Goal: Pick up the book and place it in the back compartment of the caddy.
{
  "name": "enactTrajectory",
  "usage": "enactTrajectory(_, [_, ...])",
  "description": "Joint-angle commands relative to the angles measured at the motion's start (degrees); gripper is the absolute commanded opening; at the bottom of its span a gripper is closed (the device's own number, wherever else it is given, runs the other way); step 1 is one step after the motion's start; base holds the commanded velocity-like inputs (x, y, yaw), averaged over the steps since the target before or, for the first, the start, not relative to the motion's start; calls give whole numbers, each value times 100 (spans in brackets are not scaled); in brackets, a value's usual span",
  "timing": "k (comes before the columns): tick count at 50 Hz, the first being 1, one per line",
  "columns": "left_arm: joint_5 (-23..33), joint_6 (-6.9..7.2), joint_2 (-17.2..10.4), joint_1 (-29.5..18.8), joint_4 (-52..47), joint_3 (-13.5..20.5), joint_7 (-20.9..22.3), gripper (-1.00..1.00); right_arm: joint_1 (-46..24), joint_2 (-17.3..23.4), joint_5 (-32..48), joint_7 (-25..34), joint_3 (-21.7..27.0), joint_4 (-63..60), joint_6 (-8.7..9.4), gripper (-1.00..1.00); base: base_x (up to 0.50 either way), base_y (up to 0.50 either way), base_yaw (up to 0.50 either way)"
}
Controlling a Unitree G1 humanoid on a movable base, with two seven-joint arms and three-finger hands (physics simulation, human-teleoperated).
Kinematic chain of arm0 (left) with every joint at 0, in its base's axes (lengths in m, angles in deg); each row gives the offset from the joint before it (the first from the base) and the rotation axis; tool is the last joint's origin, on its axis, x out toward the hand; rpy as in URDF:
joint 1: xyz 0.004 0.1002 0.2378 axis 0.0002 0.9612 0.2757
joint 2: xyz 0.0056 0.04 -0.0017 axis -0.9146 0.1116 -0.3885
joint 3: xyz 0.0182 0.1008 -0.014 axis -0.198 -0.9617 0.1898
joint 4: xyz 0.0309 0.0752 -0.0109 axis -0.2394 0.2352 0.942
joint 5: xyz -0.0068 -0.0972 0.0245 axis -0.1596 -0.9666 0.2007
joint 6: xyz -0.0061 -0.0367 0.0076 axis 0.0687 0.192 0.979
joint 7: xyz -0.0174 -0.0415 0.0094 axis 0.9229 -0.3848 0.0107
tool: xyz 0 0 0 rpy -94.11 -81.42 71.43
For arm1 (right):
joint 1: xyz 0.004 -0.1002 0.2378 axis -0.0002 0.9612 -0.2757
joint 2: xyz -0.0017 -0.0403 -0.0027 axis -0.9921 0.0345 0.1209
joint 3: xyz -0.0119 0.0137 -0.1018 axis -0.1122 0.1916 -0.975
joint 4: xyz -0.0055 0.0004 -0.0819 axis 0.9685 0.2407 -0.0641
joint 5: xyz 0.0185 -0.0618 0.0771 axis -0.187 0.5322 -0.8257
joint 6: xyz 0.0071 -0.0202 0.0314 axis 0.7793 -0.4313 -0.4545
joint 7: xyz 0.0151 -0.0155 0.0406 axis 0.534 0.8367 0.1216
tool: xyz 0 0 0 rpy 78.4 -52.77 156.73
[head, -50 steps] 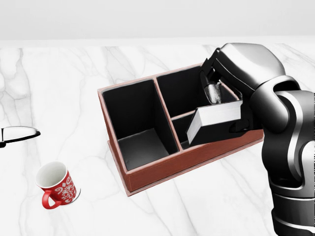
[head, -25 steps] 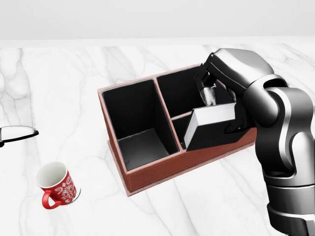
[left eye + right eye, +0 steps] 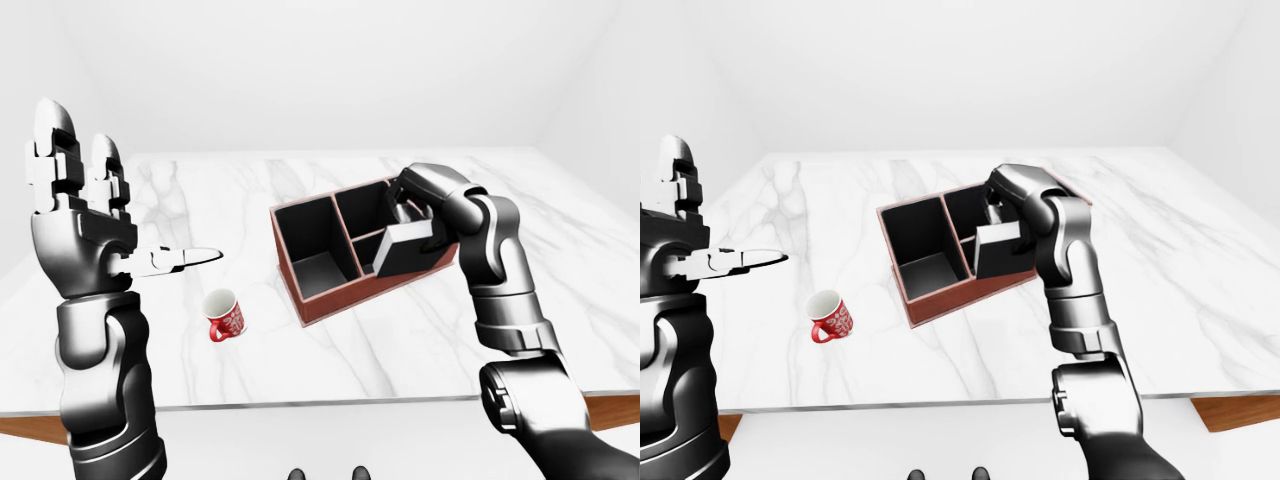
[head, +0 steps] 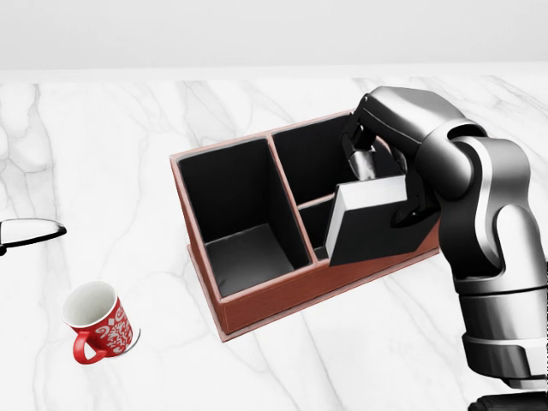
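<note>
The book [image 4: 370, 224], dark-covered with a white page edge, hangs tilted over the lower-right small compartment of the caddy [image 4: 257, 306] in the head view. My right hand [image 4: 370, 164] is shut on its upper edge, just above the caddy's upper-right compartment [image 4: 310, 161]. The book's lower part hides part of the caddy's front wall. The caddy is red-brown outside and black inside, with one long compartment on the left and two small ones on the right. My left hand [image 3: 95, 225] is raised at the left of the left-eye view, fingers spread open and holding nothing.
A red patterned mug [image 4: 100, 330] stands on the white marble table [image 4: 128, 171] at the lower left of the head view. A fingertip [image 4: 34, 232] of my left hand reaches in from the left edge. The table's near edge [image 3: 330, 403] shows in the left-eye view.
The book has tipped steeper and sunk a little toward the caddy's right side. My right forearm has swung inward to the left. The caddy and mug have not moved.
</note>
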Motion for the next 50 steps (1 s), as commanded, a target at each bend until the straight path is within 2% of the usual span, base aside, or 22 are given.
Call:
enactTrajectory(1, [-13, 0, -6, -2, -10, 10, -1, 100, -397, 7, -29, -1, -5, 668, -186, -100, 0, 0, 0])
enactTrajectory(37, [-45, 0, -15, -10, -43, 29, -17, 100, -1631, 104, -171, -1, -130, 2631, -567, -100, 0, 0, 0])
enactTrajectory(50, [-29, 0, -4, 0, -44, 3, -20, 100, -2206, 145, -230, -1, -190, 3906, -878, -100, 0, 0, 0])
